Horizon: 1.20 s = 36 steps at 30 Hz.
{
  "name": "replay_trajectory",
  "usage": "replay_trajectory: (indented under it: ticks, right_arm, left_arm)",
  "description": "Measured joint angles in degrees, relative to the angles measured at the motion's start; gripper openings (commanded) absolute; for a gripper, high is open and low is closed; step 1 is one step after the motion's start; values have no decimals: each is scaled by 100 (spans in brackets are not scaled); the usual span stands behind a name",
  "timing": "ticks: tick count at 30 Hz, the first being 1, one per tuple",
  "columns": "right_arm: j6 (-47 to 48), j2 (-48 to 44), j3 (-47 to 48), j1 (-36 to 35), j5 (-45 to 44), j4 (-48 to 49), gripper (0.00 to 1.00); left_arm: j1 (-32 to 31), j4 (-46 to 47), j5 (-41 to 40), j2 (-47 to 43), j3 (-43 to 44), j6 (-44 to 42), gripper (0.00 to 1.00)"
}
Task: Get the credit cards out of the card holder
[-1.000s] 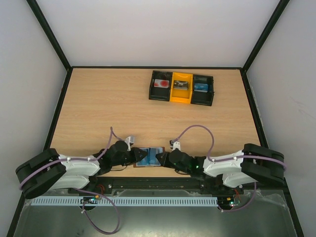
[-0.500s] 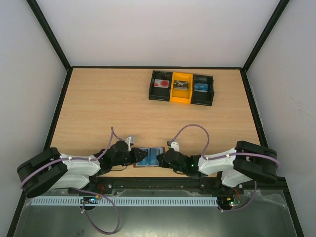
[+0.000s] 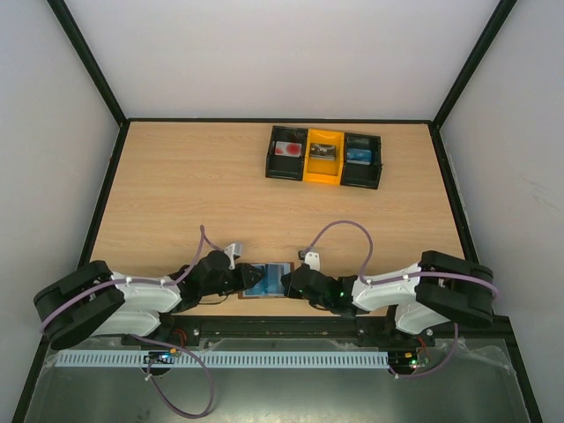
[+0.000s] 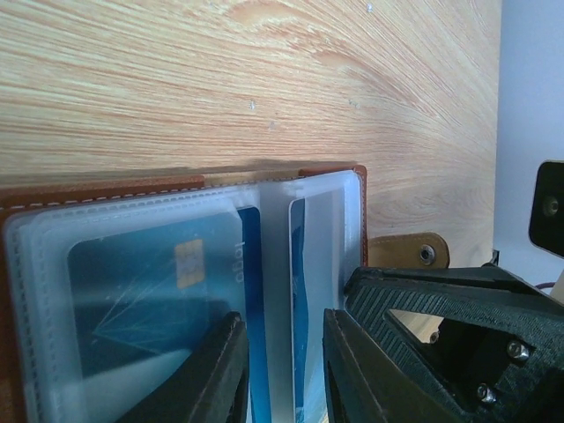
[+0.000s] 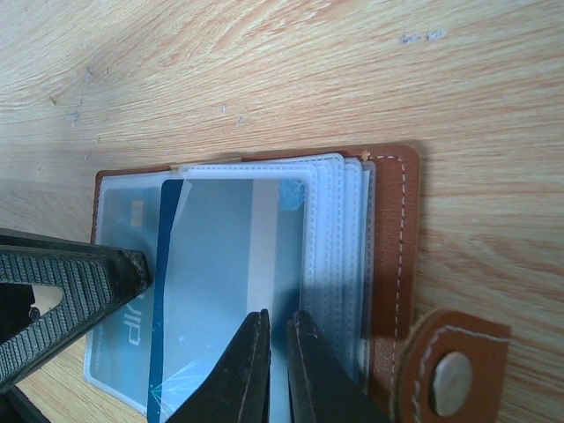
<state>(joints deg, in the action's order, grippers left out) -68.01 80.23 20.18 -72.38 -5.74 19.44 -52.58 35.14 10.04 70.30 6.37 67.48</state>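
The right arm (image 3: 388, 291) has slid left and leaned in since a second ago, its bulky elbow now sitting nearer the middle; the left arm (image 3: 141, 295) has barely budged. Between them, at the near edge of the pale wooden desk (image 3: 194, 185), lies the small brown leather card holder (image 3: 267, 280), open flat with its snap tab (image 5: 449, 370) flopped to one side. Two credit cards show through its clear sleeves: a deep blue one (image 4: 150, 291) and a paler bluish-grey one (image 5: 238, 256) lying over it.

The left jaws stand a little apart over the sleeves, black fingers (image 4: 220, 370) either side of a sleeve edge, nothing plainly pinched. The right jaws are pressed almost together, their fingers (image 5: 242, 370) at the pale card's near edge; whether they nip card or sleeve I cannot tell. From each wrist view the opposite arm's fingers crowd in over the holder.

Well apart, at the far side, sits a black-and-yellow three-compartment tray (image 3: 322, 179) with a red-and-white card (image 3: 286, 149), a grey card (image 3: 322, 151) and a blue card (image 3: 358, 155), one to each compartment.
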Motion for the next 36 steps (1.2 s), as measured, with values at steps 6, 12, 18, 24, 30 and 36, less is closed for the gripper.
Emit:
replay_trajectory:
  ticks: [6,12,18,24,30,36]
  right_arm:
    - [7,94,2,0,33,155,7]
    - [4,122,-17,0,68,236,7]
    - [-17,122,-94,0,79,376,7]
    - [-17,122,-120,0,81,422,6]
    - [-20,122,-129,0,81,426,6]
    - [-22,122,-131,0,81,433,6]
  left_arm:
    - [0,317,90,260,11,-4,21]
    - [0,509,197,428,11,17,13]
    - [0,745,236,568,11,61,10]
    - [26,1071,328,898,-4,136,12]
    - [26,1161,323,918,-7,203,21]
    - [26,754,177,678,46,155,23]
